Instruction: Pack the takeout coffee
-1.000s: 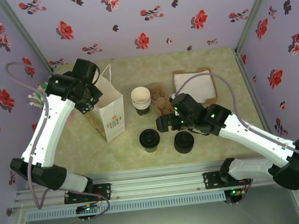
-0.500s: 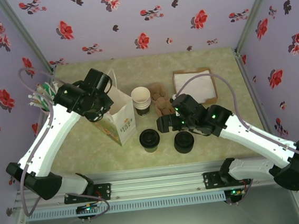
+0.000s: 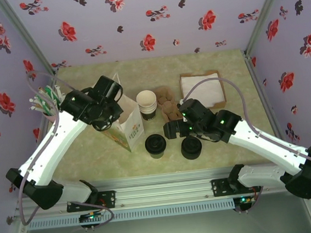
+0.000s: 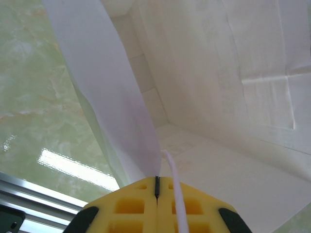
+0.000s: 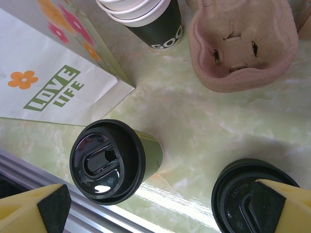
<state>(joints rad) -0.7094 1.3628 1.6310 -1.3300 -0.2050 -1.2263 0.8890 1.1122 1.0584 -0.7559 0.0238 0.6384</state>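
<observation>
Left gripper (image 4: 156,188) is clamped together on the top edge of the paper bag (image 3: 126,125), pinching one thin white wall, and the bag stands upright on the green surface (image 3: 93,155). Over to the right gripper (image 5: 160,204): fingers spread wide, nothing between them, hovering above the surface. The takeout coffee (image 5: 108,164) stands upright with its black lid on, just beside the bag's corner, with the stack of spare lids (image 5: 248,194) close on its other side
</observation>
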